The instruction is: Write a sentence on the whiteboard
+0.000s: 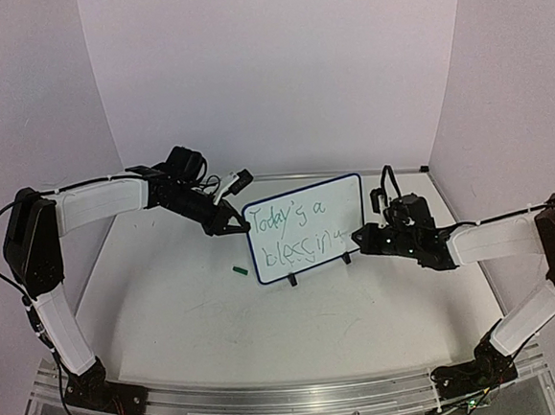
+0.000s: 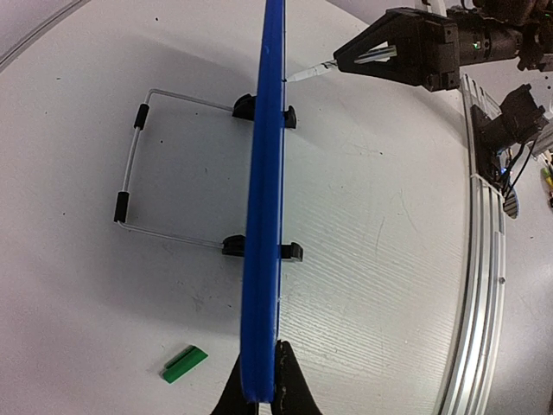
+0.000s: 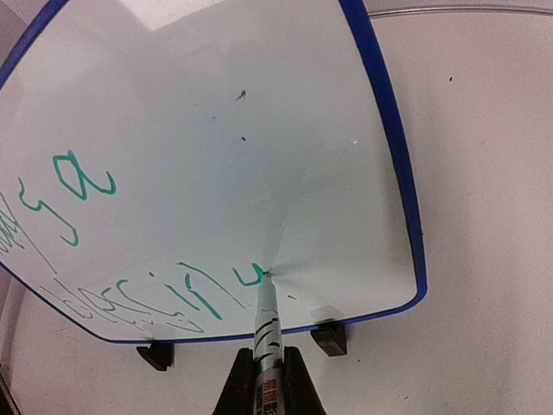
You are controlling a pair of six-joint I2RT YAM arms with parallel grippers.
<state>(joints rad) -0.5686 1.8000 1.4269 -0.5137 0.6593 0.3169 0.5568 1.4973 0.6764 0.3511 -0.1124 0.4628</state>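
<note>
The whiteboard (image 1: 306, 226) stands upright on black wire feet at the table's middle, with a blue border. The green sentence (image 1: 294, 233) reads "Today's a" over "blessin" plus a part-drawn last letter. My left gripper (image 1: 237, 226) is shut on the whiteboard's left edge; the left wrist view shows its fingers (image 2: 289, 391) pinching the blue edge (image 2: 263, 216). My right gripper (image 1: 360, 238) is shut on a marker (image 3: 266, 333). The marker tip touches the board (image 3: 216, 156) at the end of the lower line (image 3: 251, 278).
A small green marker cap (image 1: 236, 267) lies on the table left of the board and shows in the left wrist view (image 2: 183, 364). The wire stand (image 2: 134, 186) reaches behind the board. Purple walls close in the back and sides.
</note>
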